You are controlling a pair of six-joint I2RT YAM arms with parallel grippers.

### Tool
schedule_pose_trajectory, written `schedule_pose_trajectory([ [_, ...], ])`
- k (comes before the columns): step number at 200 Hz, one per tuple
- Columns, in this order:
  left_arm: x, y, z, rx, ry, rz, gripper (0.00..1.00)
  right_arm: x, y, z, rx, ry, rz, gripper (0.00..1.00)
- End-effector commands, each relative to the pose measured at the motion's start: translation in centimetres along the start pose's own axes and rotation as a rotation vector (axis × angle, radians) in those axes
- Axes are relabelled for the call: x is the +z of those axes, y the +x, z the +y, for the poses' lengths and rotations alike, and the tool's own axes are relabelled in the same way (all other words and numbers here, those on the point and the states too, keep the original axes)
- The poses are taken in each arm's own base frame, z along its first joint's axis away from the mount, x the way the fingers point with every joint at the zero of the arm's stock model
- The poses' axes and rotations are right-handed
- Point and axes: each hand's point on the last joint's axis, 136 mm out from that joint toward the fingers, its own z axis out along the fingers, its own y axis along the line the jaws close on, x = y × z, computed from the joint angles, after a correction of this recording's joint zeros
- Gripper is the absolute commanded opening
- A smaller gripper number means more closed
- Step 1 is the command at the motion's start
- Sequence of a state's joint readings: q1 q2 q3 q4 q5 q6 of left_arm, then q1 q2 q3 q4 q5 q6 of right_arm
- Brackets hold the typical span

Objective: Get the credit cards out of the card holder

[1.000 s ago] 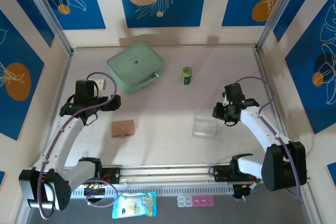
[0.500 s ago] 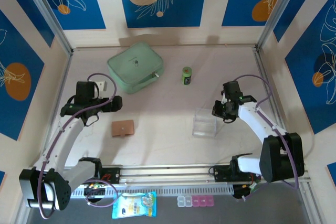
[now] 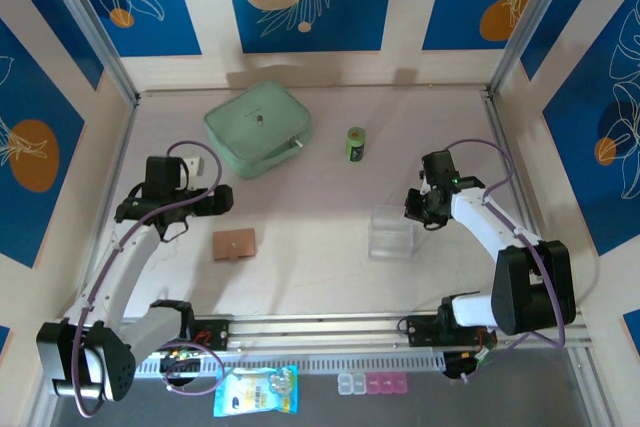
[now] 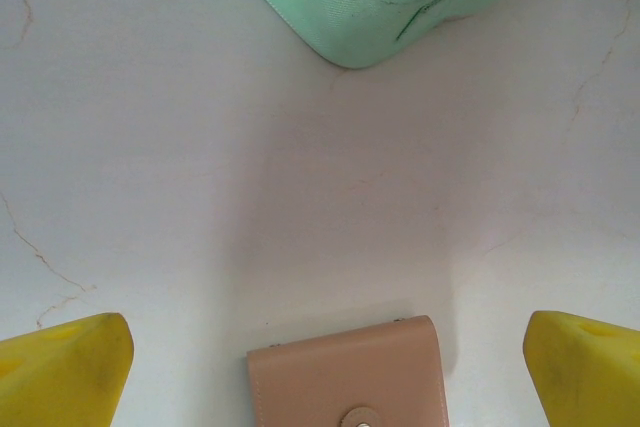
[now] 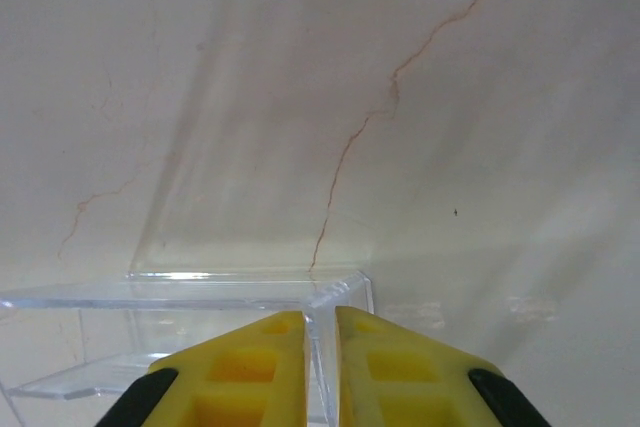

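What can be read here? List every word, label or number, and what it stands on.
None can be read.
Label on the green can: too small.
Print on the blue and white packet: too blurred.
The card holder shows no print.

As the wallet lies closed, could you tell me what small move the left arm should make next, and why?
Probably lower the left gripper toward the wallet: its jaws stand wide open, and the closed wallet lies centred between them, lower down and untouched.
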State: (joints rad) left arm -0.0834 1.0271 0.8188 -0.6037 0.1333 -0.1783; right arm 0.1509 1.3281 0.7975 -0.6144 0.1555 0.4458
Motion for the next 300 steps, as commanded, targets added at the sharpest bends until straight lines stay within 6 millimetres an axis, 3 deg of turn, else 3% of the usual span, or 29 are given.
schedule_pose_trajectory([
  [1, -0.1, 0.7, 0.0, 0.005, 0.001, 0.011, 1.0, -0.2, -0.6, 0.2, -0.013, 0.007, -0.011, 0.13],
  [60, 0.0, 0.7, 0.0, 0.007, 0.001, 0.014, 1.0, -0.4, -0.7, 0.6, -0.022, 0.016, -0.024, 0.08],
  [94, 0.0, 0.6, 0.0, 0.009, -0.003, 0.013, 1.0, -0.7, -1.1, 2.0, -0.052, 0.026, -0.031, 0.07],
  [148, 0.0, 0.6, 0.5, 0.017, -0.031, 0.018, 1.0, -0.3, -3.2, 7.7, -0.142, 0.024, -0.04, 0.07],
  [219, 0.1, 0.8, 0.4, 0.01, -0.024, 0.021, 1.0, 2.5, -6.2, 15.9, -0.212, 0.016, -0.011, 0.07],
  [264, 0.1, 0.7, 0.5, 0.01, -0.029, 0.02, 1.0, 4.4, -6.6, 18.0, -0.233, 0.046, 0.023, 0.07],
  [300, 0.1, 0.8, 0.5, 0.011, -0.029, 0.022, 1.0, 5.7, -6.3, 18.5, -0.256, 0.072, 0.049, 0.07],
])
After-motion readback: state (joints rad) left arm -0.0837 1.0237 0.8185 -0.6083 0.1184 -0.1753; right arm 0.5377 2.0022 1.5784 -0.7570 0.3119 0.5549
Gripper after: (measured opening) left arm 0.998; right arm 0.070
